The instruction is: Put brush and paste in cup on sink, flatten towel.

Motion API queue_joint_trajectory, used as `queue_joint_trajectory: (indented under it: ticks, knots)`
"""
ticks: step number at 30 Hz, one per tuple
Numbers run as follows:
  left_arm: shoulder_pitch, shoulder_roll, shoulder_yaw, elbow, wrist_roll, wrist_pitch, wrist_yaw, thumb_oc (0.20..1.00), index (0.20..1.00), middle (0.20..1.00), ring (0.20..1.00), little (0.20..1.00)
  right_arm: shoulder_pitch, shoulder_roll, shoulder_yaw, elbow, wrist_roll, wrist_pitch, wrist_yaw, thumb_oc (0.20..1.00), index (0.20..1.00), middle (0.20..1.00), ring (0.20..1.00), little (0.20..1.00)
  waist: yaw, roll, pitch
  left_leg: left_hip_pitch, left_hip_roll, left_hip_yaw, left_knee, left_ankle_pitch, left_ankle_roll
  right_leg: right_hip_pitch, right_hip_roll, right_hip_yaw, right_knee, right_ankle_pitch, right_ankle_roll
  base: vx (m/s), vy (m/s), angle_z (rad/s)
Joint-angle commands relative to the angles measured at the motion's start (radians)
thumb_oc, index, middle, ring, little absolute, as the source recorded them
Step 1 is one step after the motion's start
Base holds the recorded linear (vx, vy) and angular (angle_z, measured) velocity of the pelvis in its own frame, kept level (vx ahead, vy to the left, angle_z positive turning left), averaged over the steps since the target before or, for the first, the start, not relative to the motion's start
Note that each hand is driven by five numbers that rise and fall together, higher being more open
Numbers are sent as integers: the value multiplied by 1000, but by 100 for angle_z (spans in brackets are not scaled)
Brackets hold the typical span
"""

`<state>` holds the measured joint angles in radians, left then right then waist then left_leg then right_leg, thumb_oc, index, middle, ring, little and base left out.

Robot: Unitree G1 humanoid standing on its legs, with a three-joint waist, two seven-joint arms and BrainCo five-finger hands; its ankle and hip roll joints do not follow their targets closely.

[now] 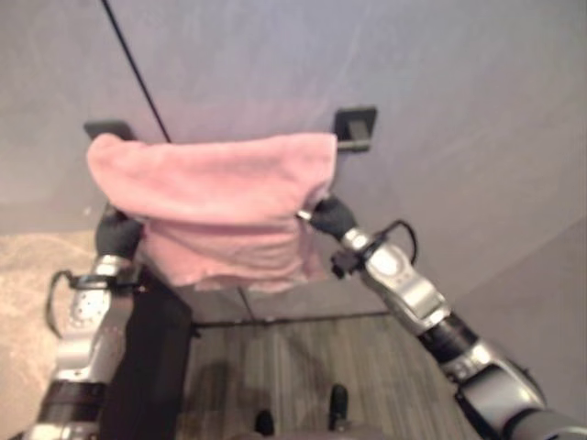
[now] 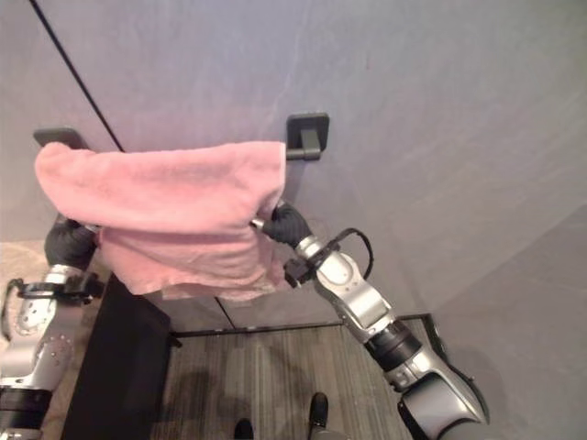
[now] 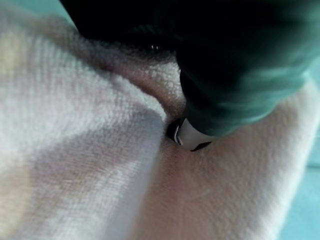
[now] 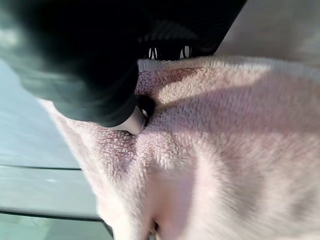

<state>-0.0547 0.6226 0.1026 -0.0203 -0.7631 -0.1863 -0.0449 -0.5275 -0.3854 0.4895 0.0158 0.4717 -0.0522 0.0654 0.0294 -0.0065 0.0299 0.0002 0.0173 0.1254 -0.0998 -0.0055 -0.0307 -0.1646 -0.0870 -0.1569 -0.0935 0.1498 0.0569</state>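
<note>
A pink towel [image 1: 215,206] is seen draped over a wall rail, of which the two dark brackets [image 1: 356,126] show at either end. The cloth hangs doubled, its lower hem uneven and bunched toward the middle.

The left robot hand [image 1: 117,234] is placed at the towel's left edge, and the right robot hand [image 2: 286,223] at its right edge, both touching the cloth about halfway down. In the left wrist view the fingers are buried in folds of towel [image 3: 100,165]; in the right wrist view the same is seen, with cloth [image 4: 225,150] pressed up against the dark cover. Both robot hands are pinching the fabric, not merely pressing on it.

The towel-flattening step is judged to be in hand. The brush, paste and cup are not dealt with at this moment.

For the next move, the two edges would probably need to be drawn apart and downward together, so that the bunched hem is pulled straight. Even tension on both sides would be called for, or the towel could be dragged off the rail.
</note>
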Motion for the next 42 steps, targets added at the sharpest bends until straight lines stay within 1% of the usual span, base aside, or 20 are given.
queue_joint_trajectory:
  ticks: [1, 2, 6, 7, 8, 9, 10, 11, 13, 15, 19, 21, 24, 25, 26, 27, 28, 29, 36, 42]
  knots:
    - [-46, 59, 9, -28, 47, -68, -10, 200, 200, 200, 200, 200, -41, 26, -66, -24, -15, -79, -2, 200, 200, 200, 200, 200, 8, -8, -7, 30, -18, -26, 13, -98, 58, 114, -97, -50, 6, -107, 98, -23, -42, 0]
    - [-30, 70, 9, -32, 83, -58, -8, 200, 200, 200, 200, 200, -33, 27, -59, -24, -7, -64, 8, 200, 200, 200, 200, 200, 11, -6, -7, 30, -17, -27, 13, -97, 56, 118, -95, -51, 6, -109, 95, -24, -43, 0]
    - [-15, 62, 36, -49, 79, -62, -1, 200, 200, 200, 200, 200, -25, 16, -68, -50, -6, -60, 14, 200, 200, 200, 200, 200, 11, -3, -10, 29, -15, -34, 13, -95, 53, 124, -94, -60, 6, -113, 92, -20, -32, 2]
    - [0, 50, 22, -43, 75, -53, -11, 200, 200, 200, 200, 200, -19, 18, -74, -41, -14, -62, 11, 200, 200, 200, 200, 200, 10, -1, -10, 27, -14, -38, 13, -94, 52, 125, -93, -63, 6, -114, 91, -40, -44, 9]
    - [-11, 70, 24, -58, 117, -55, 4, 200, 200, 200, 200, 200, -20, 17, -78, -40, -22, -63, 2, 200, 200, 200, 200, 200, 10, 1, -11, 25, -13, -40, 13, -92, 52, 126, -92, -65, 6, -114, 89, -32, -31, 10]
    - [-11, 70, 23, -59, 118, -54, 5, 200, 200, 200, 200, 200, -20, 17, -78, -40, -22, -63, 2, 200, 200, 200, 200, 200, 10, 1, -10, 25, -13, -41, 13, -91, 52, 126, -92, -66, 6, -114, 89, -26, -15, 11]
    - [-8, 84, 36, -105, 98, -61, -20, 200, 200, 200, 200, 200, -25, 16, -87, -50, -18, -70, 6, 200, 200, 200, 200, 200, 11, 2, -9, 21, -12, -43, 13, -90, 51, 124, -92, -68, 6, -114, 89, -29, -14, 10]
    - [2, 61, 36, -96, 37, -61, -37, 200, 200, 200, 200, 200, -21, 22, -85, -42, -32, -79, 11, 200, 200, 200, 200, 200, 10, 1, -10, 20, -13, -45, 13, -90, 51, 124, -93, -69, 6, -115, 89, -38, -24, 12]
    - [1, 55, 9, -40, 93, -53, -21, 200, 200, 200, 200, 200, -21, 31, -69, 6, -48, -63, 0, 200, 200, 200, 200, 200, 9, 0, -11, 20, -12, -45, 13, -89, 50, 125, -92, -70, 6, -115, 88, -36, -33, 8]
    - [-1, 51, 2, -28, 109, -39, 3, 200, 200, 200, 200, 200, -27, 26, -61, -4, -52, -50, 3, 200, 200, 200, 200, 200, 12, 3, -9, 16, -11, -50, 13, -84, 50, 124, -91, -73, 6, -114, 85, -35, -33, 2]
    - [42, 42, 10, -46, 107, -29, -11, 200, 200, 200, 200, 200, -18, 15, -84, -20, -76, -51, -1, 200, 200, 200, 200, 200, 10, 8, -9, 14, -12, -54, 13, -83, 51, 127, -93, -79, 6, -112, 84, 0, 0, 0]
    - [70, 50, 5, -36, 164, -12, -13, 200, 200, 200, 200, 200, -13, 10, -100, -37, -84, -53, -4, 200, 200, 200, 200, 200, 9, 11, -8, 13, -11, -53, 13, -83, 51, 124, -92, -79, 6, -112, 84, 0, 0, 0]
    - [104, 59, 6, -22, 182, 5, -18, 200, 200, 200, 200, 200, -6, 15, -101, -21, -99, -51, -7, 200, 200, 200, 200, 200, 13, 15, -9, 11, -11, -52, 13, -80, 51, 121, -92, -76, 6, -110, 84, 0, 0, 0]
    - [118, 71, -4, -13, 198, 17, -28, 294, 294, 294, 294, 294, -2, 17, -96, -10, -111, -40, -11, 200, 200, 200, 200, 200, 15, 17, -8, 10, -10, -50, 13, -78, 50, 119, -91, -74, 6, -109, 84, -34, -32, 0]
    - [135, 73, -15, 13, 195, 29, -38, 570, 570, 570, 570, 570, 7, 20, -91, -3, -108, -32, -5, 241, 241, 241, 241, 241, 15, 20, -9, 9, -8, -46, 13, -75, 48, 117, -90, -72, 6, -108, 84, -47, -46, 1]
    - [139, 71, -16, 27, 201, 31, -39, 1000, 1000, 1000, 1000, 1000, 8, 18, -88, 5, -113, -28, -1, 507, 507, 507, 507, 507, 15, 21, -10, 8, -7, -45, 13, -73, 47, 116, -90, -72, 6, -108, 84, -32, -34, 0]
    - [138, 71, -16, 27, 201, 31, -39, 1000, 1000, 1000, 1000, 1000, 8, 18, -88, 5, -113, -28, -1, 686, 686, 686, 686, 686, 15, 21, -10, 8, -7, -45, 13, -73, 47, 116, -90, -72, 6, -108, 84, -27, -31, -1]
    - [143, 61, -16, 50, 199, 32, -35, 1000, 1000, 1000, 1000, 1000, 10, 19, -87, 16, -119, -26, -1, 1000, 1000, 1000, 1000, 1000, 15, 23, -11, 7, -6, -44, 13, -71, 44, 115, -89, -73, 6, -109, 84, -62, -61, -2]
    - [168, 46, 23, 141, 236, 40, -5, 1000, 1000, 1000, 1000, 1000, 12, 11, -100, 108, -198, -21, -24, 1000, 1000, 1000, 1000, 1000, 27, 31, -23, 0, 8, -32, 13, -56, 33, 105, -81, -68, 6, -111, 80, -47, -69, -2]
    - [183, -1, -2, 308, 264, 56, -15, 1000, 1000, 1000, 1000, 1000, 67, -31, -127, 192, -256, -16, -23, 1000, 1000, 1000, 1000, 1000, 15, 36, -26, 10, 22, -30, 13, -50, 22, 119, -70, -72, 6, -120, 71, -29, -75, 1]
